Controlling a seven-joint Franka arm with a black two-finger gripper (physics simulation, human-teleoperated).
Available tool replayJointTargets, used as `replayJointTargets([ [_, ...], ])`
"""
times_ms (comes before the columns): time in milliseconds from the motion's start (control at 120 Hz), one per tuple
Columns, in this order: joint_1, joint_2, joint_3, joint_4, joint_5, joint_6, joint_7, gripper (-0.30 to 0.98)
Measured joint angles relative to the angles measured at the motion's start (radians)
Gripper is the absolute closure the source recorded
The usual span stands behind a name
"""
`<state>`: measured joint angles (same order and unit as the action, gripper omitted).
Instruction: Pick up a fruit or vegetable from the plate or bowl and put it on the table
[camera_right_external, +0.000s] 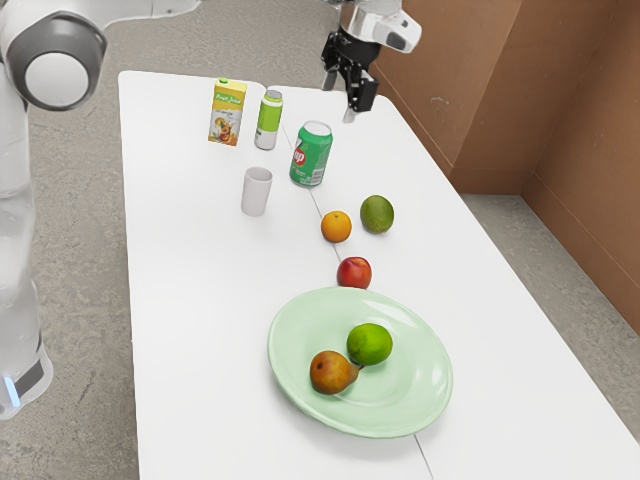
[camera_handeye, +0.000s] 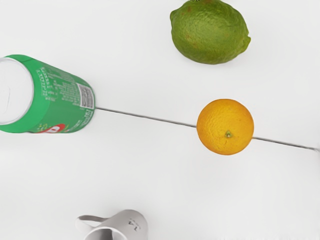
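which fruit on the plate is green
The lime, beside the pear, which is brown. The other green fruit lies on the table, off the plate.

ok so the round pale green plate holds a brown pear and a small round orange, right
Not quite: the brown pear is on the pale green plate, but the exterior view shows a rounded green fruit beside it there; the orange is on the white table.

Bright, even light lays soft shadow under the plate (camera_right_external: 421, 371).
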<state>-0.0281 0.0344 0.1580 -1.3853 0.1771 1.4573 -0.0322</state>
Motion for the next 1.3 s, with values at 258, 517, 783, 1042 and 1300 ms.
replayJointTargets([
  [258,-0.058,-0.043,-0.006,0.142,0.002,-0.001,0.020,0.00],
  [517,-0.247,0.129,-0.039,0.084,-0.064,-0.002,0.058,0.00],
  [783,-0.240,0.124,-0.029,0.082,-0.171,-0.008,0.069,0.00],
  [1042,-0.274,0.188,-0.039,0.065,-0.284,0.045,-0.053,0.00],
  [1300,-0.363,0.201,-0.038,-0.129,-0.399,0.204,-0.408,0.00],
])
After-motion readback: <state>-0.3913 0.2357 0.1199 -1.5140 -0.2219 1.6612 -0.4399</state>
